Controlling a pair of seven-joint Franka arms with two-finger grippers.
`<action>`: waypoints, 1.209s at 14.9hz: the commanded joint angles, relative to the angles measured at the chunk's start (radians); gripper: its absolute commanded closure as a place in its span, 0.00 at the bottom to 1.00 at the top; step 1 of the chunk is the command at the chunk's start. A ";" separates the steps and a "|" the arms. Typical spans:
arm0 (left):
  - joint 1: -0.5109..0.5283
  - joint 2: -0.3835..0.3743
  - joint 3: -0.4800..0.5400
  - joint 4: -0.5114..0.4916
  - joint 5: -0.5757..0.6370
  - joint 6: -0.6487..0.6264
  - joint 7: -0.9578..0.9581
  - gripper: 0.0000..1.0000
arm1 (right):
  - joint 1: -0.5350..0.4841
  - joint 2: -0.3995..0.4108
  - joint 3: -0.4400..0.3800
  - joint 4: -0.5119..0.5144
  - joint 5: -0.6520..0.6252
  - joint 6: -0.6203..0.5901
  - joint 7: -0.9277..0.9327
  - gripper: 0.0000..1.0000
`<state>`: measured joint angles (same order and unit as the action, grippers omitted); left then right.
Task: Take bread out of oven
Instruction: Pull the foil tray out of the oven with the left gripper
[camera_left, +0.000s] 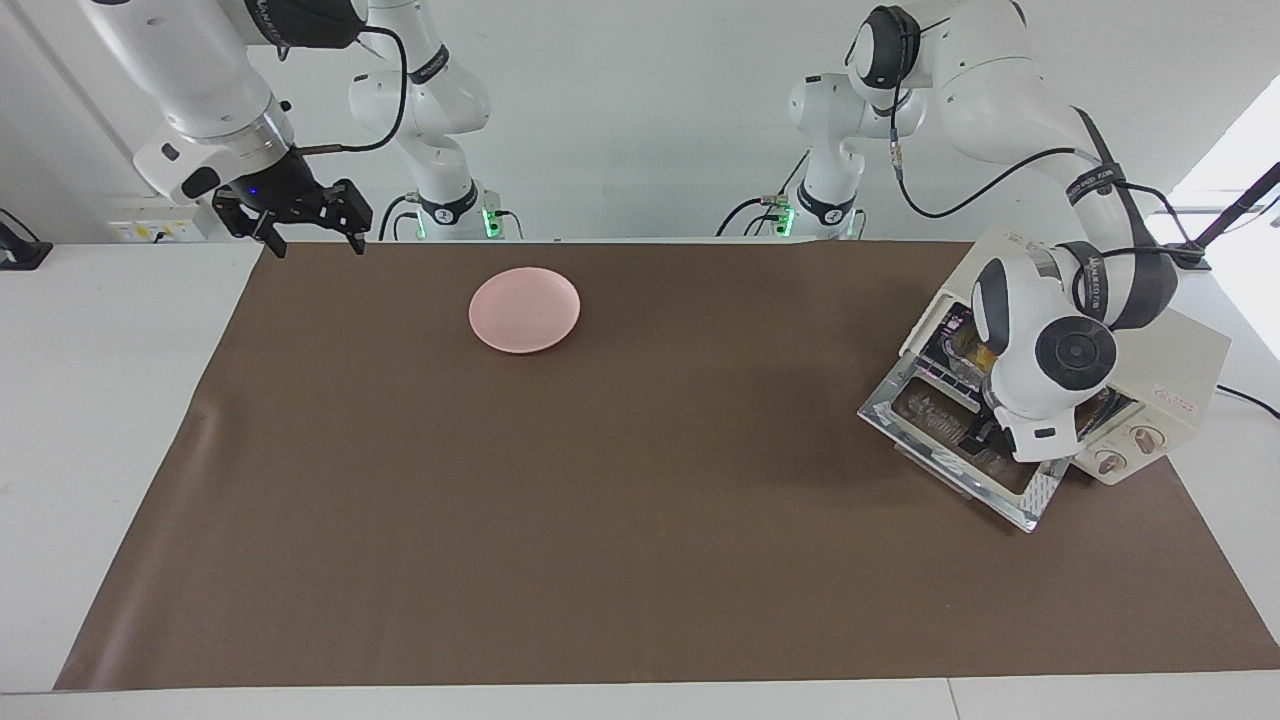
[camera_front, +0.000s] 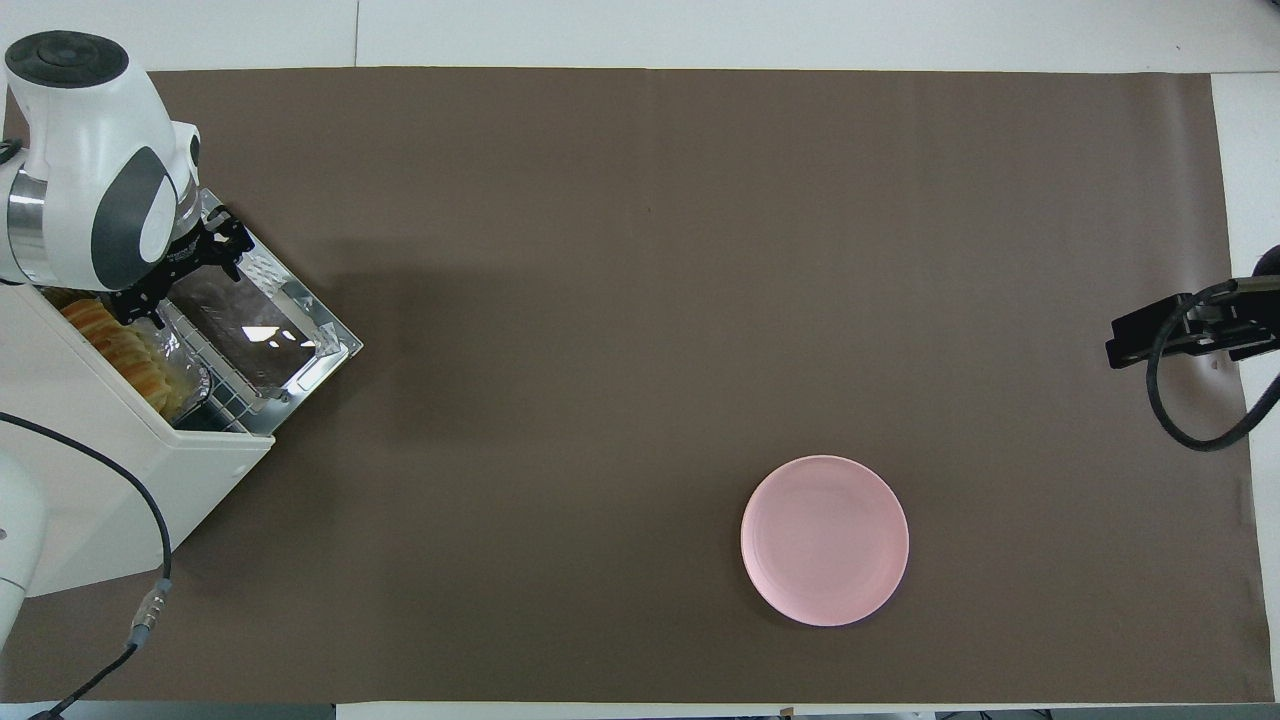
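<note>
Left hand (camera_front: 180, 275) over open oven (camera_front: 120, 440) door, fingers apart, gripping nothing. Bread (camera_front: 120, 350) lies inside oven on foil tray (camera_front: 190, 375), at 9 o'clock edge of surface in overhead view. Right hand (camera_left: 305, 235) waits open near 10 o'clock corner in facing view, away from pink plate (camera_left: 524, 309).

Risks, as I judge: fingers could catch foil or rack and drag tray; soft bread could be squashed or slip out.

Hidden: wrist covers most of oven mouth in facing view; fingertips hard to see.
</note>
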<state>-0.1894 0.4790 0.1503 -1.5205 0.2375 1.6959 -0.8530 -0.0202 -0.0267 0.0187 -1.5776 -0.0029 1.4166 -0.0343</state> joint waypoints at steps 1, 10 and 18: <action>-0.004 -0.066 0.003 -0.113 0.023 0.067 -0.018 0.00 | -0.014 -0.015 0.012 -0.015 -0.016 -0.007 -0.022 0.00; 0.011 -0.079 0.003 -0.141 0.025 0.070 -0.003 0.98 | -0.014 -0.015 0.012 -0.015 -0.017 -0.007 -0.022 0.00; -0.007 -0.059 -0.001 -0.057 0.026 0.084 0.101 1.00 | -0.014 -0.015 0.010 -0.015 -0.016 -0.007 -0.022 0.00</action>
<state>-0.1793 0.4370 0.1523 -1.6013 0.2384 1.7660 -0.7970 -0.0202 -0.0267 0.0188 -1.5776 -0.0029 1.4166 -0.0343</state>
